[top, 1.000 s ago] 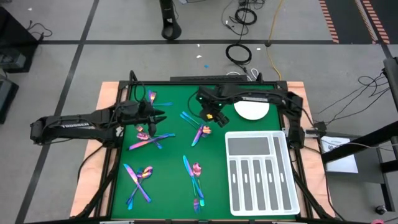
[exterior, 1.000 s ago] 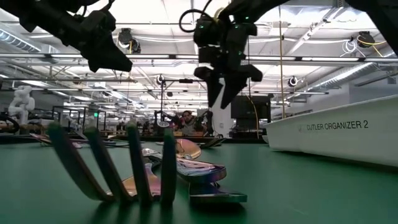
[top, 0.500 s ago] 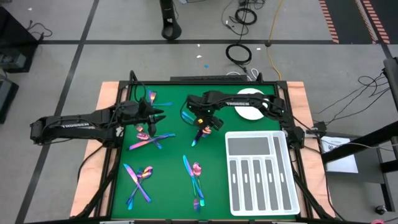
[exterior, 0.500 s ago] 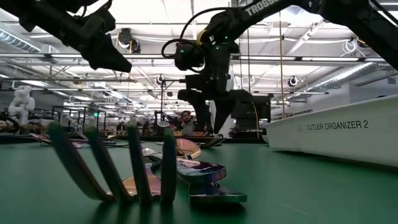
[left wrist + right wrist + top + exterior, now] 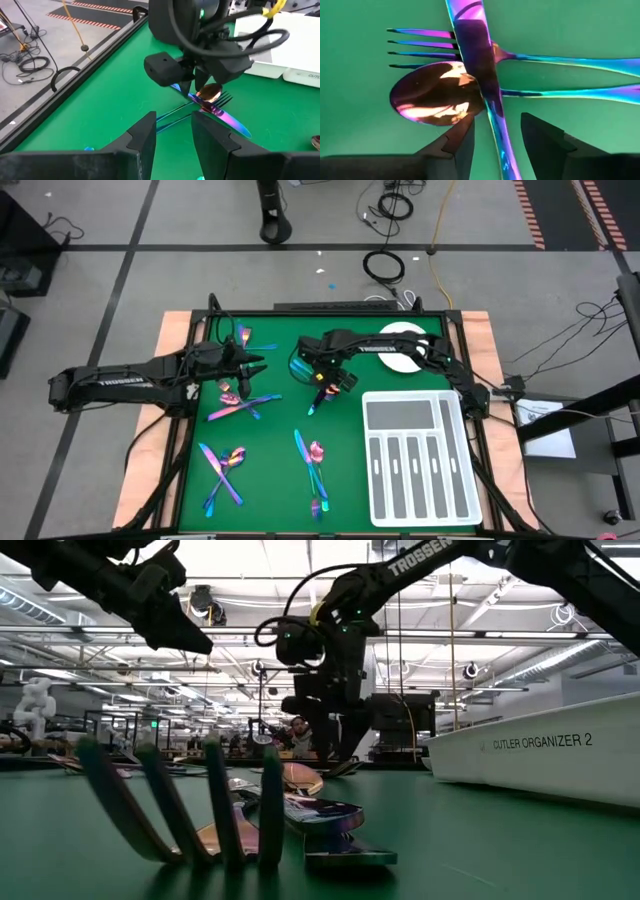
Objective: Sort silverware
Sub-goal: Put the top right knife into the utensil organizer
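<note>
Silverware with a rainbow sheen lies in small heaps on the green mat. At mid-table a knife (image 5: 475, 55) lies across a fork (image 5: 420, 45) and a spoon (image 5: 435, 97). My right gripper (image 5: 497, 137) points down over this heap (image 5: 318, 395). It is open, with one finger on either side of the knife and apart from it. My left gripper (image 5: 255, 365) hovers open over the mat's left half with nothing between its fingers (image 5: 145, 135). It faces the heap.
More silverware lies at the far left (image 5: 243, 337), below the left gripper (image 5: 240, 405), near left (image 5: 222, 470) and near middle (image 5: 315, 460). A white compartmented tray (image 5: 415, 455) stands near right and a round white plate (image 5: 405, 352) far right.
My right gripper has come down and toward the table's left and near edges, from beside the plate to just above the knife, fork and spoon heap, rolling a little on the way. The silverware has not moved.
</note>
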You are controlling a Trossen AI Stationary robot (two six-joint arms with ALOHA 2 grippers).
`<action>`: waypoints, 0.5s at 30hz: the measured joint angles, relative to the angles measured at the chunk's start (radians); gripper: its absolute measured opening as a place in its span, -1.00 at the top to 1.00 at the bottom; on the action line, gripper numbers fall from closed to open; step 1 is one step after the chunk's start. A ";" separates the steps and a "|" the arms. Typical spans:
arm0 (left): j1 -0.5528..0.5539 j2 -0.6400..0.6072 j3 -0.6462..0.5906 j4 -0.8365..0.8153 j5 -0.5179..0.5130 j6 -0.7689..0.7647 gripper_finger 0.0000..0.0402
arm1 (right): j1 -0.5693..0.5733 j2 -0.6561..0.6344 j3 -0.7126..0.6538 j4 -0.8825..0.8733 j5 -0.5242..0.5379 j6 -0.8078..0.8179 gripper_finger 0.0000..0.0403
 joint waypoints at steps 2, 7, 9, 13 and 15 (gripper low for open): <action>0.000 0.000 0.000 -0.001 0.000 -0.004 0.38 | -0.003 0.012 0.000 -0.002 0.000 0.000 0.27; 0.000 0.000 0.000 0.000 0.000 -0.004 0.38 | -0.005 0.028 0.000 0.007 0.002 0.000 0.28; 0.000 0.000 0.000 0.000 0.000 -0.003 0.38 | -0.004 0.034 0.002 0.008 0.004 0.000 0.29; 0.000 0.000 0.000 -0.001 0.000 0.002 0.38 | -0.004 0.035 0.002 0.001 0.005 0.005 0.44; 0.000 0.000 0.000 -0.002 0.000 0.005 0.38 | -0.003 0.036 0.002 0.002 0.006 0.006 0.58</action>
